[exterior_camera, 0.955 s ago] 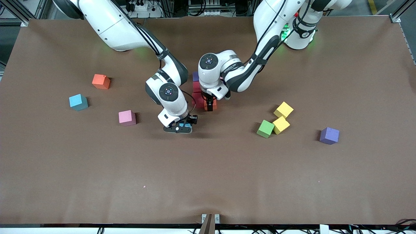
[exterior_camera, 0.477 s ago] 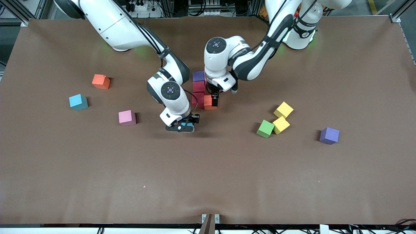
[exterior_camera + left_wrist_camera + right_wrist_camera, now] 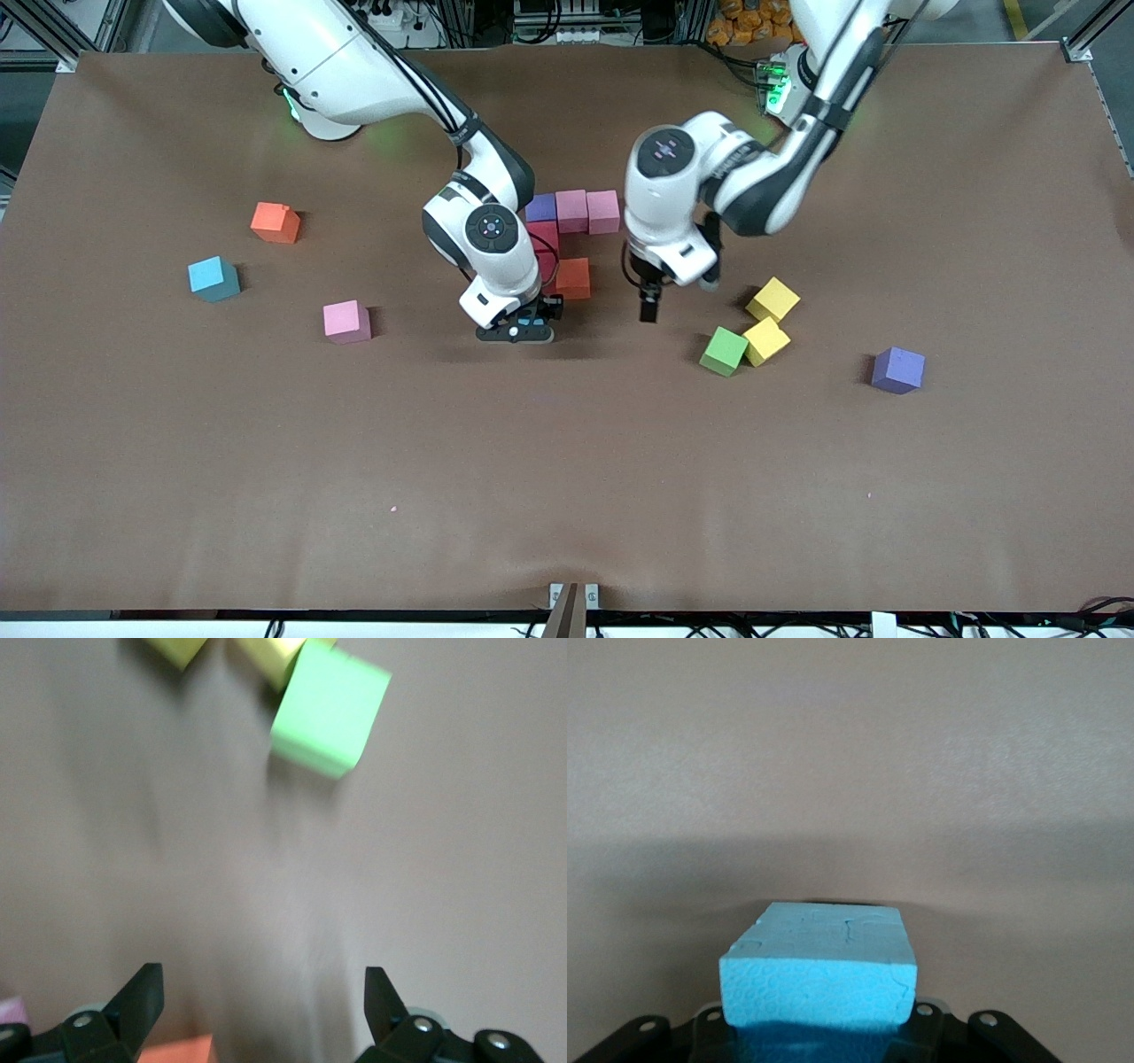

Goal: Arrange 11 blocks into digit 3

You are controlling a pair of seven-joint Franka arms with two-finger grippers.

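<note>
A partial figure lies mid-table: a purple block (image 3: 540,208) and two pink blocks (image 3: 571,210) (image 3: 602,211) in a row, two red blocks (image 3: 543,236) below the purple, and an orange block (image 3: 573,277). My right gripper (image 3: 516,330) is shut on a light blue block (image 3: 819,961), just beside the figure and partly hiding it. My left gripper (image 3: 648,306) is open and empty (image 3: 261,979) over bare table between the orange block and the green block (image 3: 724,351). The green block (image 3: 330,709) shows ahead of it in the left wrist view.
One yellow block touches the green one, and another yellow block lies behind it. A purple block (image 3: 897,369) lies toward the left arm's end. An orange block (image 3: 275,221), a light blue block (image 3: 213,278) and a pink block (image 3: 346,321) lie toward the right arm's end.
My left gripper has left the orange block in the figure and swung toward the green and yellow blocks, uncovering the two pink blocks. My right gripper has carried the light blue block closer to the figure.
</note>
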